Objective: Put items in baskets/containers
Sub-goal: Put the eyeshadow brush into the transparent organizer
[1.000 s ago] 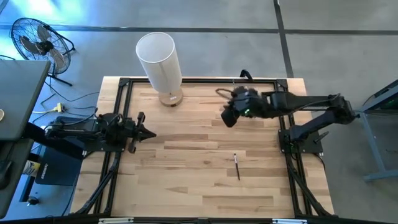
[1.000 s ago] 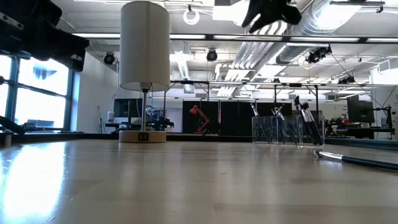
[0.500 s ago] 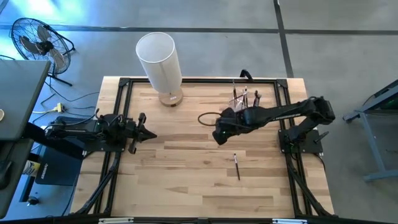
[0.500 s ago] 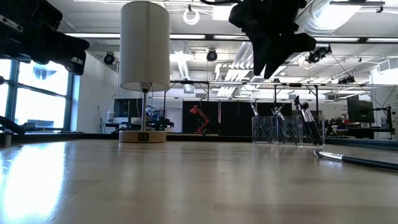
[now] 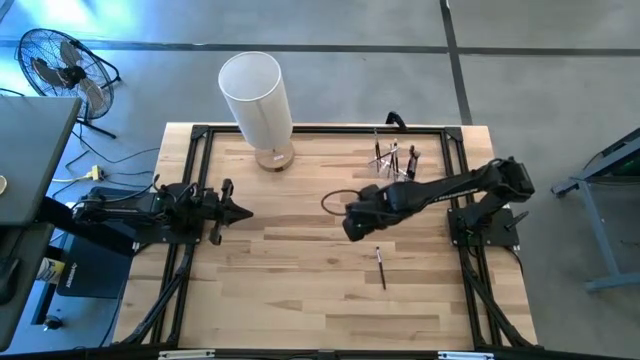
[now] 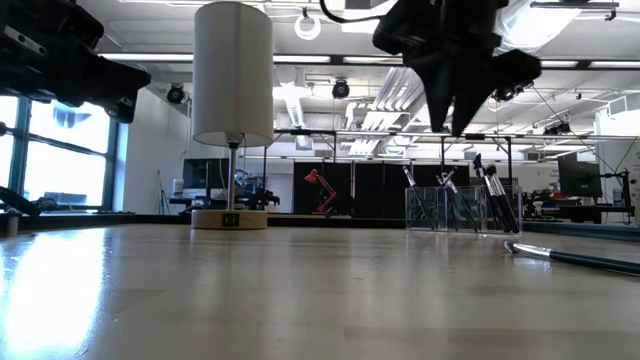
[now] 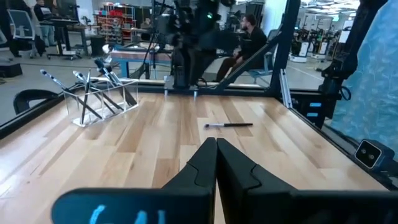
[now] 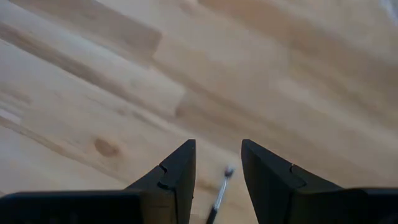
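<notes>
Change, right arm: I see the right gripper (image 5: 352, 229) has come off the back right corner, where it hung a second ago, and now sits over mid-table, pointing down just behind the loose brush.
Change, clear holder: a second ago the arm hid it; now I see the clear plastic holder (image 5: 392, 160) exposed at the back right, with several makeup brushes (image 6: 490, 190) leaning in it.
Change, left arm: none that I can find; the left gripper (image 5: 236, 211) stays raised at the left edge.
Right gripper state: fingers (image 8: 177, 171) spread apart and holding nothing; the wrist view shows a silvery brush end on the wood in the gap between them.
Left gripper state: fingers (image 7: 199, 165) pressed together, nothing between them.
Loose brush: one makeup brush (image 5: 381, 267) lies flat on the table, right of centre toward the front, clear of both grippers.
White cylinder: the tall white cylinder (image 5: 256, 100) stands on its tan base at the back left, well apart from the brush.
Writing: I can read no brand or label. A small dark square shows on the tan base in the low view, too small to read.
</notes>
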`<action>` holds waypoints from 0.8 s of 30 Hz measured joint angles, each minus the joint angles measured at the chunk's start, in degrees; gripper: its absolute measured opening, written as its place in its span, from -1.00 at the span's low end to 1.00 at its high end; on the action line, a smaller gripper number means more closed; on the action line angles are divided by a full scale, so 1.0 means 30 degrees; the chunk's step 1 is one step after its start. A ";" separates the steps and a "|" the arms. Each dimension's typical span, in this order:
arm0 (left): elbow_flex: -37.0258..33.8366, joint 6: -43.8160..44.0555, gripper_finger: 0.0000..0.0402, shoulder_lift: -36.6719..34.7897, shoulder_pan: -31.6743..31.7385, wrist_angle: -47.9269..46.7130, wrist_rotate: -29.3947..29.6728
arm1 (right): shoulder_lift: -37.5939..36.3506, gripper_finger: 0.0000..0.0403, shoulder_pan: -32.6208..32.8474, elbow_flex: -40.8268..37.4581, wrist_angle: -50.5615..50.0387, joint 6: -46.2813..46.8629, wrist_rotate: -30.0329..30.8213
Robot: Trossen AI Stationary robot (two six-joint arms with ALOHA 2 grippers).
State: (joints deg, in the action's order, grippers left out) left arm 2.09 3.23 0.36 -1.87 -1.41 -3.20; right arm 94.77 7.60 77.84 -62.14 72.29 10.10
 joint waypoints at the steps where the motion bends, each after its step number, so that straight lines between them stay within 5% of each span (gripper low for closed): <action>1: 0.0000 -0.0001 -1.00 0.0000 -0.0005 0.0000 0.0007 | 0.0098 -0.39 0.0157 -0.0006 -0.0275 0.0494 -0.0093; 14: -0.0007 0.0009 -1.00 0.0000 -0.0006 0.0000 0.0029 | 0.2649 -0.39 0.1398 -0.0010 -0.1835 0.3834 -0.1156; 24: -0.0007 0.0009 -1.00 0.0000 -0.0006 0.0000 0.0102 | 0.2628 -0.39 0.1826 -0.3421 0.2073 0.4781 -0.3109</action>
State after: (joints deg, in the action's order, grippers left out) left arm 2.07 3.25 0.36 -1.89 -1.41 -2.90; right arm 102.65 13.08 67.58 -55.92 86.63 0.77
